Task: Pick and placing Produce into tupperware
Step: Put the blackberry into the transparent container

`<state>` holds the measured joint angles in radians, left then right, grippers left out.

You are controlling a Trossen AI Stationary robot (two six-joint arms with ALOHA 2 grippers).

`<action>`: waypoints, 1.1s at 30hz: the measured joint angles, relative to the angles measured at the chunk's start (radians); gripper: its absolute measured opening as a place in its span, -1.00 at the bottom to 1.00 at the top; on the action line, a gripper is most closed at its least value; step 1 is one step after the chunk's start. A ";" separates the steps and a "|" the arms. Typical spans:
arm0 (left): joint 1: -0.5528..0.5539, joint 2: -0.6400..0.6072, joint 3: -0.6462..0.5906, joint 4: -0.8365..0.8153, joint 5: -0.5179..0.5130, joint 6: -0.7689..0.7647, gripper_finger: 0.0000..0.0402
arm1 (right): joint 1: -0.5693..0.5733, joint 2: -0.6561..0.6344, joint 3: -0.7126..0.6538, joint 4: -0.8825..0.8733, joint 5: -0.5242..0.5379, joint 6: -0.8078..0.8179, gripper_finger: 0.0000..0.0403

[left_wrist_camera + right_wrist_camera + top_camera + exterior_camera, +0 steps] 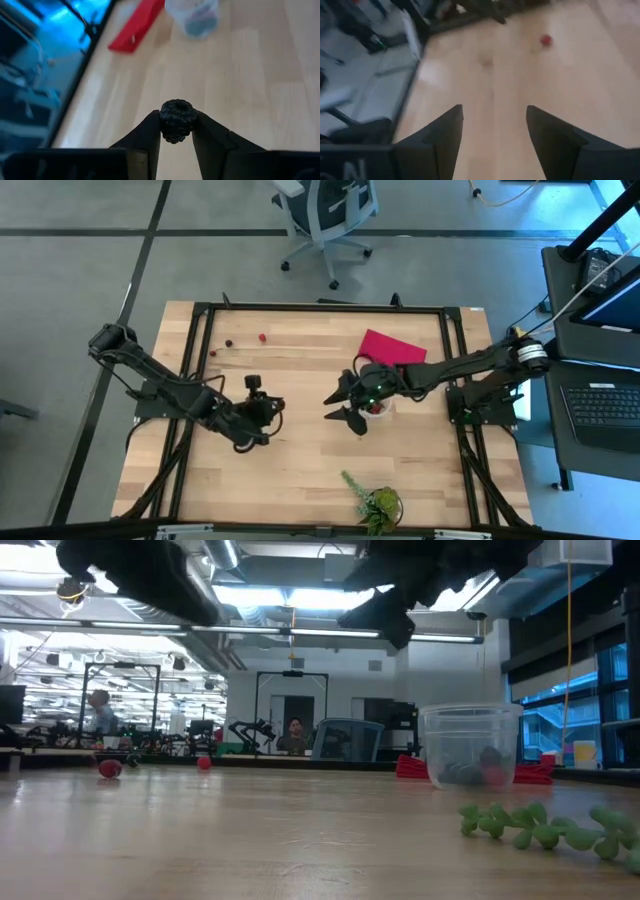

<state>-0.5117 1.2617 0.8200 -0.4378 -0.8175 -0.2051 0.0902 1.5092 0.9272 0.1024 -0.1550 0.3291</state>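
- Workshop room: grey floor, office chair [322, 210] at top centre of the high view, pale wooden counter [300, 480] in a black frame mid-picture.
- Left end effector [268, 410], centre-left of the high view, pinched on a dark berry [177, 120]; the left wrist view shows the berry between both fingertips, clear of the wood.
- Tupperware [470, 745], a clear cup, upright at centre-right of the low view; in the high view it sits mostly under the right arm, just below the flat red piece [392, 347]. A few fruits already inside.
- Key relation: cup lies to the right of the held berry in the high view, across bare counter, near but apart. Left arm carries the load; right end effector [343, 405] hangs nearer the cup, beside it, jaws wide, holding nothing.
- Berry roundish, no clear long axis; hollow end faces the wrist camera. Cup mouth faces up.
- Loose fruits [262, 337] remain at upper left of the high view.
- Green plant [372, 500] at bottom centre, not involved.
- Judgement: next move carries the berry right, to the right end effector; the right arm takes it over.
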 joint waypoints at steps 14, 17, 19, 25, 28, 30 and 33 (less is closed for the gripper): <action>0.041 0.011 0.000 0.290 0.002 0.394 -0.55 | -0.010 0.148 0.000 0.475 -0.024 0.076 0.09; 0.065 0.028 0.002 0.349 0.025 0.452 -0.55 | -0.018 0.174 0.000 0.547 -0.023 0.119 0.09; 0.078 0.040 0.001 0.382 0.025 0.489 -0.54 | -0.025 0.188 0.000 0.575 -0.023 0.140 0.09; 0.110 0.063 0.001 0.458 0.088 0.556 -0.53 | -0.042 0.206 0.000 0.596 -0.021 0.160 0.09; 0.120 0.063 0.001 0.461 0.091 0.557 -0.53 | -0.043 0.206 0.000 0.599 -0.018 0.155 0.09; 0.120 0.063 0.001 0.485 0.091 0.570 -0.53 | -0.043 0.206 0.000 0.604 -0.019 0.139 0.09; 0.121 0.063 0.001 0.519 0.105 0.601 -0.52 | -0.043 0.206 0.000 0.605 -0.019 0.137 0.09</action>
<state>-0.3908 1.3246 0.8207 0.0810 -0.7130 0.3962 0.0475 1.7149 0.9272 0.7076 -0.1741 0.4657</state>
